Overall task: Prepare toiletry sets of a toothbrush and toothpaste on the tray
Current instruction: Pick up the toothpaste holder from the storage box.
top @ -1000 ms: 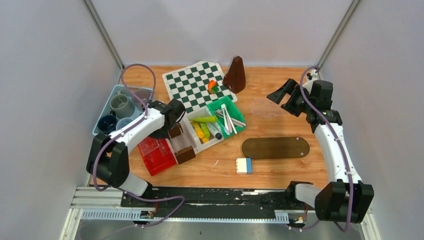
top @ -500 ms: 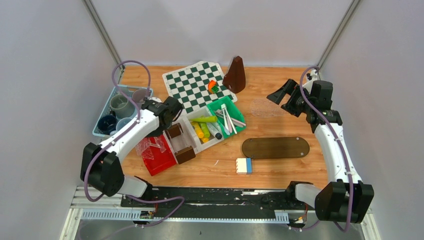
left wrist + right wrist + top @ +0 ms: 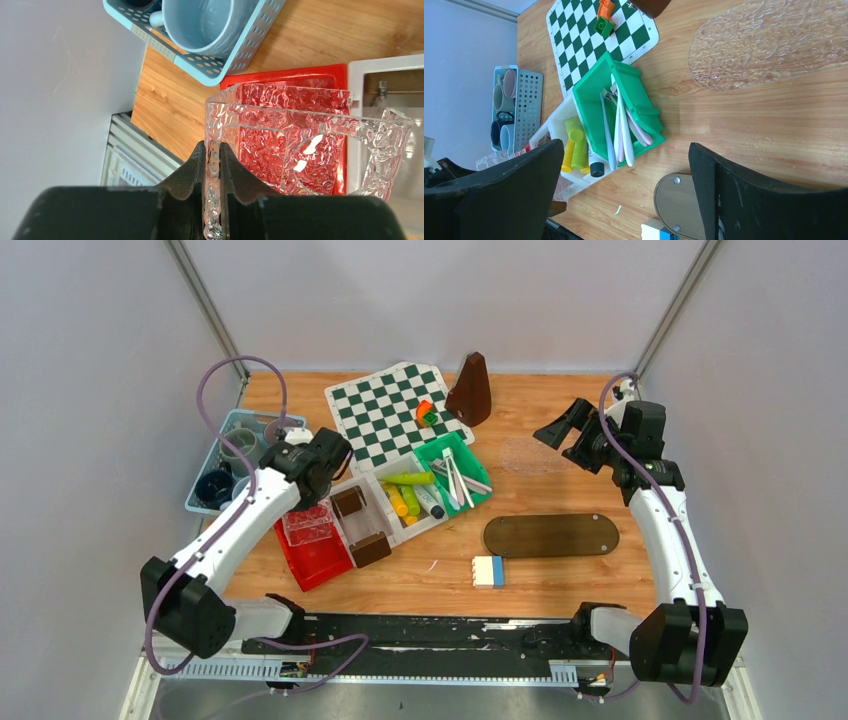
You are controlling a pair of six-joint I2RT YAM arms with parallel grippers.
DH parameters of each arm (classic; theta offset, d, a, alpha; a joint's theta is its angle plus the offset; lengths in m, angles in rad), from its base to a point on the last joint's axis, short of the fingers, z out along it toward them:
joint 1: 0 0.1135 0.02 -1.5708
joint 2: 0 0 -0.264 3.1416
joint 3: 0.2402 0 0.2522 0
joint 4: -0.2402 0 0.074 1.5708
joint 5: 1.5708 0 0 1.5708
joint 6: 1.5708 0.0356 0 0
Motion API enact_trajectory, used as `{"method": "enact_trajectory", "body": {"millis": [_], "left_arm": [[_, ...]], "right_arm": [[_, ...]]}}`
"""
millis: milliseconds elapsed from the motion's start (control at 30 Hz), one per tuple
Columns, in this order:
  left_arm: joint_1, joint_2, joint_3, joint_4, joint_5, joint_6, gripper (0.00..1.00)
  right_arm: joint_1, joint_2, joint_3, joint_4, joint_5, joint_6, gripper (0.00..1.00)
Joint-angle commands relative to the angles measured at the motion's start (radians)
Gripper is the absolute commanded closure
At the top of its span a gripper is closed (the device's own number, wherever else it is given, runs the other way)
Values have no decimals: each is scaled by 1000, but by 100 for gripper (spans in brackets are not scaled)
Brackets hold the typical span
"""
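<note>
1. Blue perforated plastic basket (image 3: pixel 252 40) fills the upper left of the left wrist view. It holds the ceramic mugs (image 3: pixel 243 448), among them a grey one, a dark blue one and a light blue one.
2. Just right of the basket in the overhead view, the left gripper (image 3: pixel 214 157) has its black fingers pressed onto one wall of a clear textured plastic box (image 3: pixel 300 130). The box is over a flat red plastic tray (image 3: pixel 280 79), whose colour shows through it.
3. Right of that stands a white divided plastic bin (image 3: pixel 380 520) holding the yellow and green tubes (image 3: pixel 574 142). A green plastic bin (image 3: pixel 591 100) touches its right side, and the slim whitish toothbrushes (image 3: pixel 620 125) lie in it.
4. Above these bins lies a green-and-white chessboard mat (image 3: pixel 385 410) with small orange and green blocks (image 3: pixel 425 412) on it. A dark brown wooden pyramid (image 3: pixel 470 390) stands at its right corner.
5. Right of centre, a clear textured oval sheet (image 3: pixel 530 455) lies on the wood. Below it lies the dark brown oval tray (image 3: pixel 551 535), with a white-and-blue block (image 3: pixel 488 571) near its lower left end.
6. At the upper right, the right gripper (image 3: pixel 560 422) hangs above the table, its fingers spread wide apart.
</note>
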Motion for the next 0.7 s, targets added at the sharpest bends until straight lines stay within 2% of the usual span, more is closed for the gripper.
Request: {"method": "enact_trajectory", "body": {"millis": [0, 167, 333, 667], "left_arm": [[-3, -73, 68, 40, 20, 69, 100], [-4, -112, 112, 70, 54, 148, 100], [-4, -147, 154, 120, 142, 240, 100], [-38, -107, 260, 223, 303, 378, 100]], "right_arm": [[2, -29, 29, 11, -28, -29, 3], [6, -38, 36, 17, -75, -42, 4], [59, -55, 48, 19, -53, -62, 4], [315, -85, 139, -37, 77, -151, 4]]}}
